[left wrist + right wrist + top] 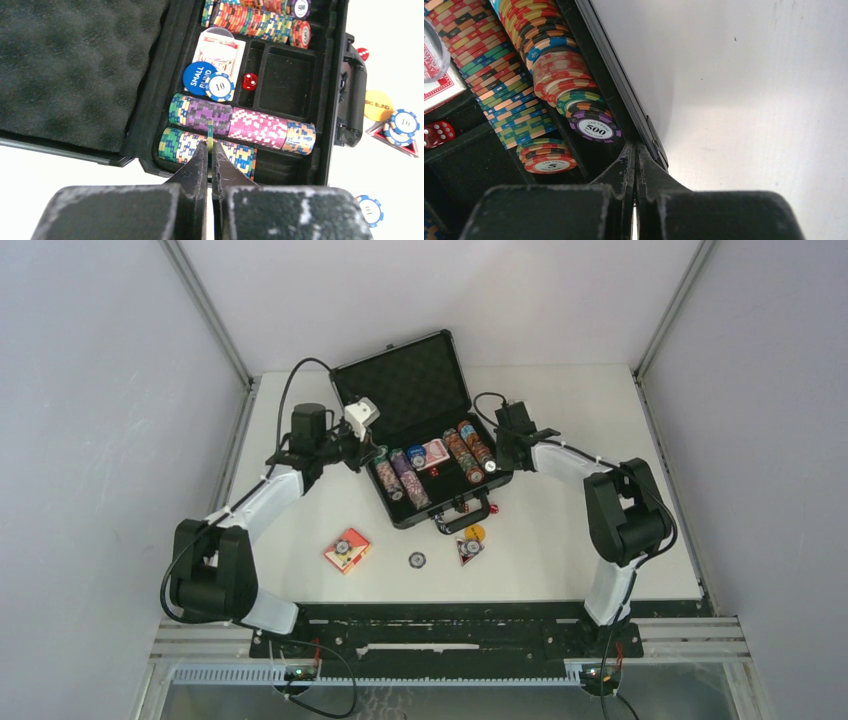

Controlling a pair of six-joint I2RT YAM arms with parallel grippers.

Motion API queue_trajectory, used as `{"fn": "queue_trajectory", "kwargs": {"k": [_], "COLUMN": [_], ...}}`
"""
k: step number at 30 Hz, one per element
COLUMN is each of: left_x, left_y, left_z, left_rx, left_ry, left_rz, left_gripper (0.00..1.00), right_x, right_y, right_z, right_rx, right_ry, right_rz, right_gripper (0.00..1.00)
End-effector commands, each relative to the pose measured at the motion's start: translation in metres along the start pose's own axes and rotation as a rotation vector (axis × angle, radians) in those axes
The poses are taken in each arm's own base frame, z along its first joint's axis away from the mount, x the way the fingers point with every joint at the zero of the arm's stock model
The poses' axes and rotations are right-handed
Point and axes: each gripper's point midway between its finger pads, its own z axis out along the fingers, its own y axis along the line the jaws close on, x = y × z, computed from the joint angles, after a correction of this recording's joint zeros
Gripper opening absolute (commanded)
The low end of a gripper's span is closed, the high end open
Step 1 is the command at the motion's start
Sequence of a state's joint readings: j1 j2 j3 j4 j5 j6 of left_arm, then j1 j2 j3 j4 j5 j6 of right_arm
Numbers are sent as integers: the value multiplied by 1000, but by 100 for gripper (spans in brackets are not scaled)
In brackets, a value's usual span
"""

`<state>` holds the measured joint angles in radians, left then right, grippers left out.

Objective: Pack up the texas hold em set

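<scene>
The black briefcase (pixel 392 518) lies open at the table's middle, its foam lid (pixel 405 380) propped back. Rows of multicoloured poker chips (pixel 250 127) fill its slots. Beside them lie a red card box (pixel 220 52), a blue small-blind button (pixel 199 77) and a red die (pixel 249 81). My left gripper (pixel 210 144) hangs over the near chip row, shut on one greenish chip (pixel 210 131) held on edge. My right gripper (pixel 635 146) is shut with nothing in it, at the case's right rim (pixel 624 90), just beside the 500 chip (pixel 595 129).
On the table in front of the case lie a red card box (pixel 347 550) with a chip on it, a loose chip (pixel 417 560), a yellow big-blind button (pixel 474 533), a red triangle holding chips (pixel 469 548) and a small red die (pixel 497 508).
</scene>
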<state>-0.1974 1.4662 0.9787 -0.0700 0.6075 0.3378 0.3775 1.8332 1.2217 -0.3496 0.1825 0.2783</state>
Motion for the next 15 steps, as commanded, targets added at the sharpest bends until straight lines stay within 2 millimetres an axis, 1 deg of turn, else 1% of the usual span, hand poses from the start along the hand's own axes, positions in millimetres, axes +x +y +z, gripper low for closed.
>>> {"fn": "queue_trajectory", "kwargs": {"k": [1,3,5,8,9,11,13,15], "left_x": [-46,-45,-40,-39,-39,-36,-29,-20], "left_y": [-12,-23,-26,-50,-58,-65,-68,-71], "left_z": [9,18,27,31,30,27,26,26], "left_rx": [43,57,-22,-17,4,26,41,48], "left_ry": [-112,-123,-121,-147,-155,-151,-134,-110], "left_rz": [35,11,-5,-3,-12,-29,-36,-44], "left_gripper": [0,0,0,0,0,0,0,0], "right_x": [-14,-25,-37,-53,-57,-60,-58,-54], "right_y": [-19,0,21,44,50,62,72,79], "right_z": [-15,-24,-37,-59,-66,-80,-90,-95], "right_rx": [64,-11,-85,-156,-173,-212,-250,-269], "right_ry": [-38,-86,-135,-216,-235,-261,-267,-268], "right_rz": [-6,-13,-25,-47,-52,-65,-83,-103], "right_gripper": [3,10,16,21,21,19,16,14]}}
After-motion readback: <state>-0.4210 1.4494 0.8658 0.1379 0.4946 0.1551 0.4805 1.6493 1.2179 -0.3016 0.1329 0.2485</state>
